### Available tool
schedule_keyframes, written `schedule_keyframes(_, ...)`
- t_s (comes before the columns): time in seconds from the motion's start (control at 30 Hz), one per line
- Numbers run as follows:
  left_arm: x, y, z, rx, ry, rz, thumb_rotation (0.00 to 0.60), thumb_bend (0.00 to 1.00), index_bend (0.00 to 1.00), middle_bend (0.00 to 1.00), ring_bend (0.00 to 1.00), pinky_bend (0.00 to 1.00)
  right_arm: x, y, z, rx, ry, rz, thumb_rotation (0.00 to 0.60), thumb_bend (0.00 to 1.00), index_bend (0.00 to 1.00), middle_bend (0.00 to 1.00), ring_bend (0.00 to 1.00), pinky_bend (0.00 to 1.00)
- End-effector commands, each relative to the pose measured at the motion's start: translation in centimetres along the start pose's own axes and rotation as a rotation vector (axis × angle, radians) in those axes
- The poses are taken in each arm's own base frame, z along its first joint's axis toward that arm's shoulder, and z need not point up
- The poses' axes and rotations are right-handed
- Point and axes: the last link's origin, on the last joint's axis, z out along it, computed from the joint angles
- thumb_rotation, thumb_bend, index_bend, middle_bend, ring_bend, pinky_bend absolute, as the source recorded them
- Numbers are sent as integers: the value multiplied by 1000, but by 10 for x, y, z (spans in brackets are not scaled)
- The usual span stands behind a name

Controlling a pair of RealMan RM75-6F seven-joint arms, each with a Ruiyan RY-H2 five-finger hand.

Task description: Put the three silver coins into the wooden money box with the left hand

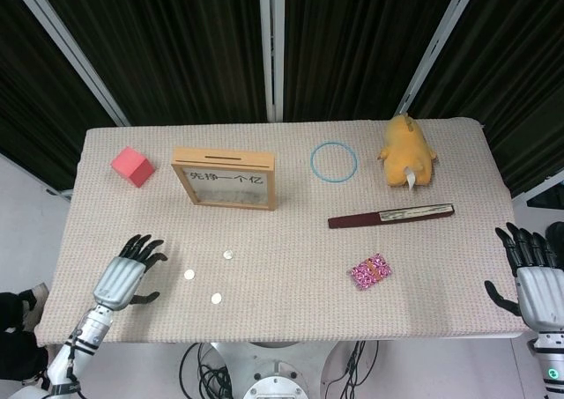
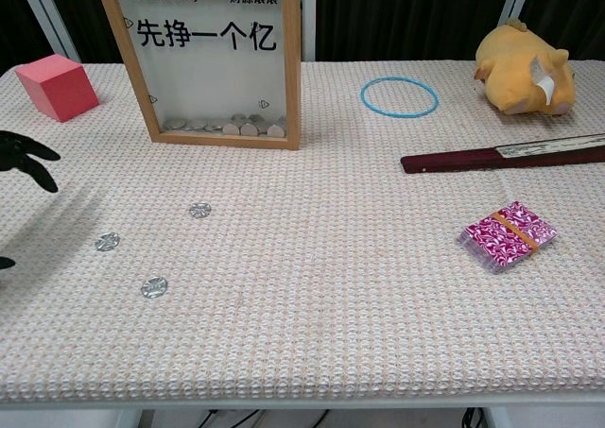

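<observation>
Three silver coins lie flat on the cloth in front of the money box: one (image 1: 228,254) (image 2: 199,210) nearest the box, one (image 1: 188,275) (image 2: 107,242) to the left, one (image 1: 216,299) (image 2: 153,286) nearest the front edge. The wooden money box (image 1: 224,178) (image 2: 211,58) stands upright with a slot on top and several coins inside. My left hand (image 1: 126,273) (image 2: 24,154) hovers over the table's left part, fingers spread, empty, just left of the coins. My right hand (image 1: 534,278) stays off the table's right edge, fingers spread, empty.
A pink cube (image 1: 132,166) (image 2: 57,86) sits at the back left. A blue ring (image 1: 333,162) (image 2: 398,97), a yellow plush toy (image 1: 407,151) (image 2: 522,69), a folded fan (image 1: 390,216) (image 2: 501,154) and a pink card pack (image 1: 370,271) (image 2: 507,233) occupy the right half.
</observation>
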Motion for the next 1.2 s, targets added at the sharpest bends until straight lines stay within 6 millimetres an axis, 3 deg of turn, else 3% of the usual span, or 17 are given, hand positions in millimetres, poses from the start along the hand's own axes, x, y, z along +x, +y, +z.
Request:
schedule_keyframes(0.03, -9, 3, 5, -13, -12, -19, 600, 139, 304, 117, 0, 0, -1, 0, 1, 1, -2, 1, 600, 220, 0, 0, 0, 0)
schedule_keyframes(0.47, -25, 32, 30, -97, -6, -50, 600, 141, 290, 138, 0, 0, 0, 4, -1, -9, -1, 6, 600, 220, 0, 0, 0, 0)
schedule_keyframes(0.67, -27, 35, 36, -79, 17, -10, 600, 262, 329, 138, 0, 0, 1, 7, -1, -16, -1, 6, 600, 220, 0, 0, 0, 0)
schedule_keyframes(1.2, -32, 33, 32, -46, -6, -53, 600, 263, 431, 139, 0, 0, 0, 7, -1, -7, -15, 36, 600, 220, 0, 0, 0, 0)
